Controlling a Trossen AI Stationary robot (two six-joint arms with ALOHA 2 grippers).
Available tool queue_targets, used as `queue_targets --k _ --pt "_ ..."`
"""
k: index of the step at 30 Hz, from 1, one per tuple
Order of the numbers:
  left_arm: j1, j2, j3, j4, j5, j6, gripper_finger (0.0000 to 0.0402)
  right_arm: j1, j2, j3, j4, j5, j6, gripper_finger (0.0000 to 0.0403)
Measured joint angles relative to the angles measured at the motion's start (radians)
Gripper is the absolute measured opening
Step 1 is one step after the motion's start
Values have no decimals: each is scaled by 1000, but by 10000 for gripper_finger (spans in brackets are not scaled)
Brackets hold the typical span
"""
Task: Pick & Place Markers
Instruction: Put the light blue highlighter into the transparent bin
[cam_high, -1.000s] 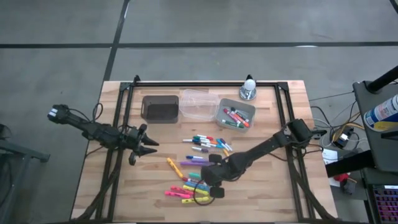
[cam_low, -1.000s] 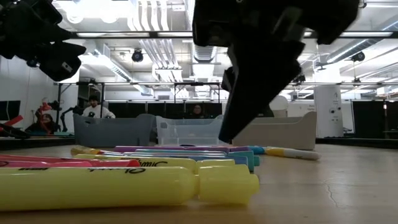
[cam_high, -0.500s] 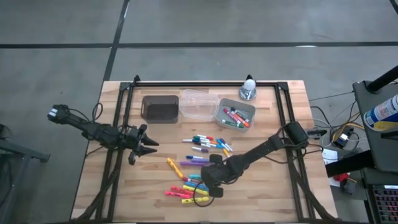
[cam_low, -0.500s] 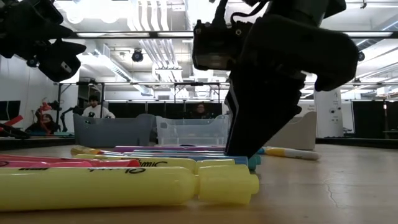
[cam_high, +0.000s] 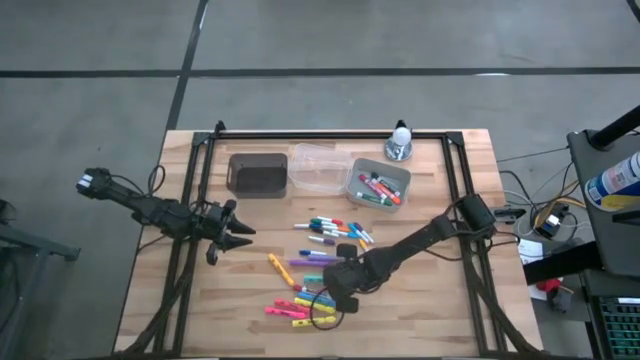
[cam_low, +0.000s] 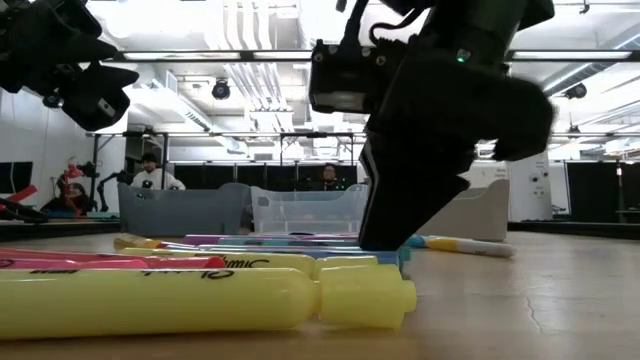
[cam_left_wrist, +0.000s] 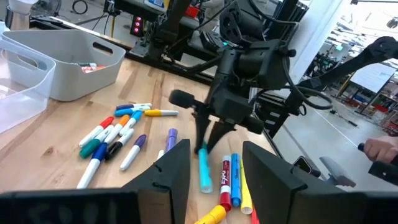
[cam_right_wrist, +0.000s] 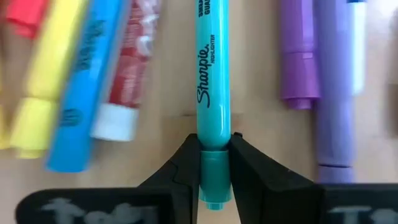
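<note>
Markers lie scattered on the wooden table (cam_high: 430, 300): one cluster (cam_high: 335, 232) at the middle and a neon pile (cam_high: 297, 306) nearer the front. Among them a teal marker (cam_right_wrist: 211, 93) lies flat. My right gripper (cam_high: 324, 288) reaches down over it and is shut on it. The left wrist view shows that gripper (cam_left_wrist: 207, 142) standing over the teal marker (cam_left_wrist: 204, 169). My left gripper (cam_high: 240, 236) hovers open over the table's left side, away from the markers. My right gripper pinches the teal marker between its two fingers, at the joint of cap and barrel (cam_right_wrist: 212, 152) near one end. The fingers slant steeply down from above and stand on either side of the marker, across its length. The marker lies flat on the table.
Three bins stand in a row at the back: a dark one (cam_high: 257, 173), a clear one (cam_high: 320, 166) and a grey one (cam_high: 379, 185) with markers in it. A white object (cam_high: 400, 140) stands behind the grey bin. Purple, red, blue and yellow markers lie close beside the teal one.
My right gripper has sunk from above the markers down among them, tipping a little steeper, and now stands with its fingertips at table height. The teal marker has shifted a little toward the back; the other markers have stayed in place.
</note>
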Motion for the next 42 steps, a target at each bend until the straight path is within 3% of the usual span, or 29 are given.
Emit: queue_targets --k 9,17,23,33,42 --pt "0 0 0 1 -3 3 140 -41 -149 -2 -148 152 -35 59" --pt "0 0 -1 1 -4 3 140 -119 -296 -1 -149 201 -161 59" --pt "0 0 -2 0 -4 3 140 -225 -365 -1 -138 204 -256 59" --pt "0 0 -3 0 -4 3 140 -428 -363 -1 -100 202 -416 59" --pt "0 0 -4 0 -4 6 140 -579 -363 0 26 97 -510 59"
